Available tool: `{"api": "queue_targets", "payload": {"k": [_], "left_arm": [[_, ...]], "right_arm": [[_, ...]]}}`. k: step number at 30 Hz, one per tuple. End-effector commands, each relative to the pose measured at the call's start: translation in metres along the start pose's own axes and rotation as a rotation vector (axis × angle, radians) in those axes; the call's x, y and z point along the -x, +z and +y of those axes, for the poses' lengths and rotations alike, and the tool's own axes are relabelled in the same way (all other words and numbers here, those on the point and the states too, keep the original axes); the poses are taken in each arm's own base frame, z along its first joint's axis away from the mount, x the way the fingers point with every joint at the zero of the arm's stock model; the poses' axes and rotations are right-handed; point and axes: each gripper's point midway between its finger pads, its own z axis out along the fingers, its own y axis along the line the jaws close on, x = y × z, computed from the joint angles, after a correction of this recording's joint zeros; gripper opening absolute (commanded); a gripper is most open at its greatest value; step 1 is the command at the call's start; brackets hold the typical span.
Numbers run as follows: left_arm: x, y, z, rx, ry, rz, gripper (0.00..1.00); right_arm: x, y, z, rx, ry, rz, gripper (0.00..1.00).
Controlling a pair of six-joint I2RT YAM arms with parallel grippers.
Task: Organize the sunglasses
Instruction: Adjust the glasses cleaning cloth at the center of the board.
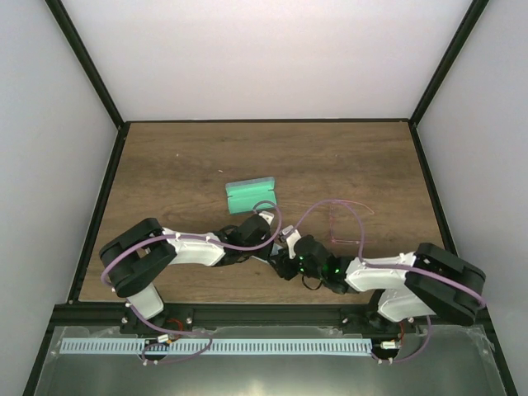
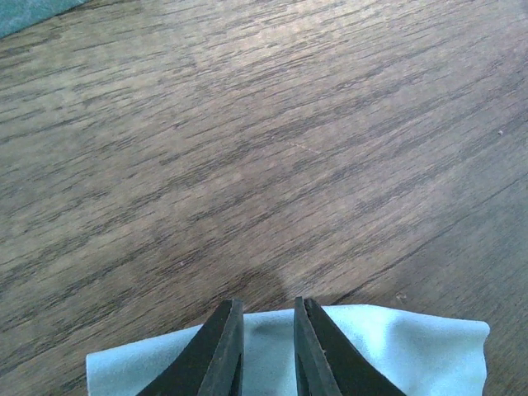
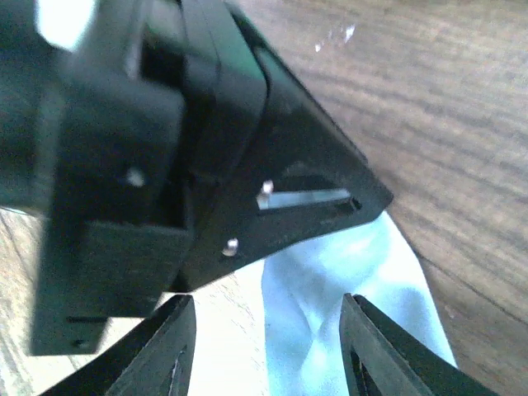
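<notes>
An open green case (image 1: 250,195) lies at mid-table, and its corner (image 2: 25,12) shows in the left wrist view. Thin pink-framed sunglasses (image 1: 346,223) rest on the wood to its right, apart from both arms. My left gripper (image 2: 266,304) (image 1: 266,224) is nearly closed, its fingers slightly apart over the edge of a light blue cloth (image 2: 396,346). My right gripper (image 3: 266,305) (image 1: 285,252) stands open just before the left arm's black wrist housing (image 3: 206,124), with the crumpled cloth (image 3: 355,272) lying between and below its fingers. In the top view the arms hide the cloth.
The wooden table (image 1: 181,173) is enclosed by white walls and a black frame (image 1: 95,91). Both arms meet near the table's front middle, with purple cables (image 1: 330,206) looping over them. A grey tray (image 1: 247,363) runs below the arm bases.
</notes>
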Motion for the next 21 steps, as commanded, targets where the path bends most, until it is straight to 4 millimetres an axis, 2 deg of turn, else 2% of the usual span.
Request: {"api": "queue_targets", "payload": {"k": [1,9,15,21], "left_arm": [[-0.020,0.000,0.005,0.011,-0.006,0.076,0.21],[-0.024,0.001,0.007,0.018,-0.004,0.085,0.21],[-0.022,0.000,0.008,0.021,-0.005,0.081,0.21],[-0.017,-0.009,0.011,0.043,-0.001,0.058,0.24]], "right_arm": [[0.007,0.013,0.010,0.036,-0.024,-0.004,0.50],[0.002,0.028,0.015,0.064,-0.032,0.015,0.51],[0.005,0.025,0.011,0.005,-0.048,0.010,0.51],[-0.001,0.016,-0.003,-0.066,-0.019,0.018,0.51]]}}
